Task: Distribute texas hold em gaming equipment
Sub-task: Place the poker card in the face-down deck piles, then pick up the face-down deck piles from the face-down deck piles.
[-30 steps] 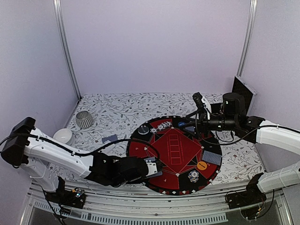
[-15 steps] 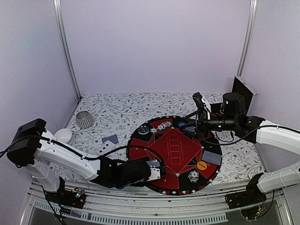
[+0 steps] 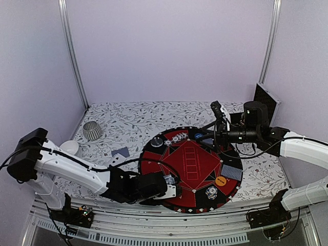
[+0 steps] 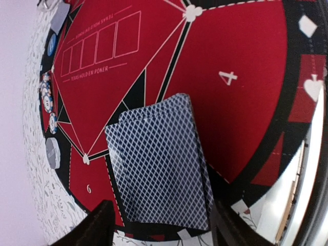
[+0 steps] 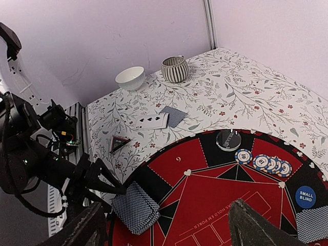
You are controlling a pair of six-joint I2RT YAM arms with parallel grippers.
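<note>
1. Left gripper [image 4: 161, 215] sits low at the near rim of the mat [image 4: 241, 61]. Its jaws are spread to either side of the cards [image 4: 159, 164], which lie flat, probably as one seat's dealt hand.
2. Those cards are face down and slightly fanned, showing grey-blue lattice backs between the printed 6 and 4.
3. Farther right on the mat, an orange disc [image 3: 221, 180] and a chip pile [image 3: 211, 192] look like another seat's share.
4. Right gripper [image 5: 169, 225] hovers over the far rim with its jaws wide and empty, near a row of chips [image 5: 269, 163] and a blue disc [image 5: 305, 197].
5. Beyond the mat, on the tablecloth [image 5: 246, 87], loose cards [image 5: 163, 119] and a black-red triangle [image 5: 119, 143] seem undistributed.
</note>
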